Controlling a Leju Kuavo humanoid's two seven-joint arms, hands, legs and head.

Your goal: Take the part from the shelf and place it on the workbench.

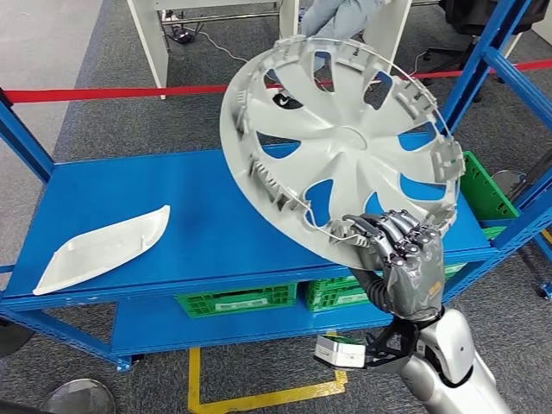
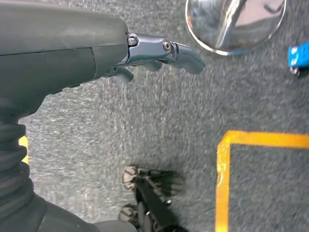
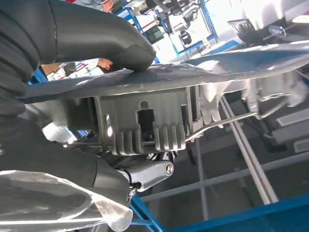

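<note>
Part: silver wheel cover [image 1: 338,147], tilted, raised over the right end of the blue shelf [image 1: 195,216], inner ribbed side facing the head camera.
Right robot hand [image 1: 397,259]: grasping the cover's near rim, thumb [image 3: 109,41] on one face, fingers [image 3: 153,171] under the clip block.
Left robot hand [image 2: 160,53]: released, fingers straight, over grey carpet.
Other: white curved trim piece [image 1: 101,250] near the shelf's front left corner; green crates [image 1: 237,299] on the lower shelf.

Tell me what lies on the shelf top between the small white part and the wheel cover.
Nothing: in the head view the blue shelf is bare between the white part and the wheel cover, which the right hand holds tilted.
</note>
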